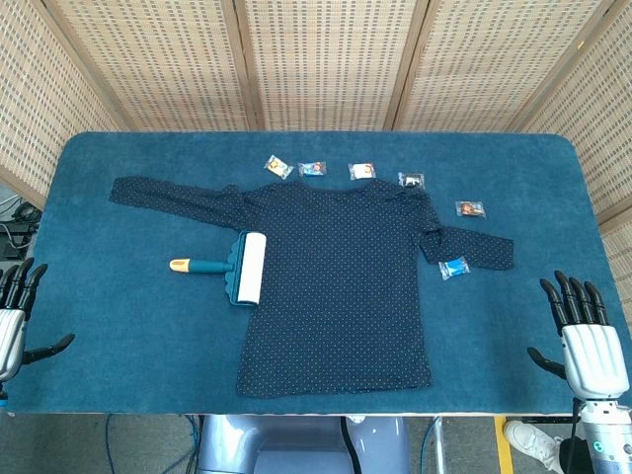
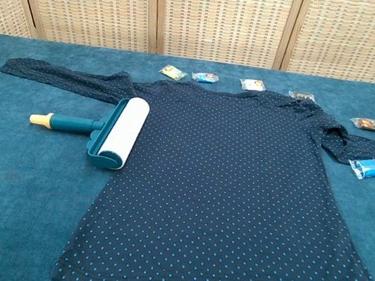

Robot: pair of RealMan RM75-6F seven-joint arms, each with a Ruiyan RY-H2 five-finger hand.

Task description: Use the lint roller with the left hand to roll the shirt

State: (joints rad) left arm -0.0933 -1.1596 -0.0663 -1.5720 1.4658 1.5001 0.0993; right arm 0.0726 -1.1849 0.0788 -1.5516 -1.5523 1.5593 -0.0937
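A dark navy dotted shirt [image 1: 341,276] [image 2: 236,191] lies flat on the blue table, sleeves spread to both sides. The lint roller [image 1: 237,267] [image 2: 107,131], with a white drum, teal frame and yellow-tipped handle, rests on the shirt's left edge, handle pointing left. In the head view my left hand [image 1: 15,316] hovers at the table's left front corner, fingers spread, holding nothing, well left of the roller. My right hand [image 1: 585,336] sits at the right front corner, fingers apart and empty. The chest view shows neither hand.
Several small snack packets lie along the shirt's collar and right sleeve, among them a blue one [image 1: 453,267] [image 2: 367,167] and an orange one [image 1: 470,208]. A wicker screen [image 1: 316,59] stands behind the table.
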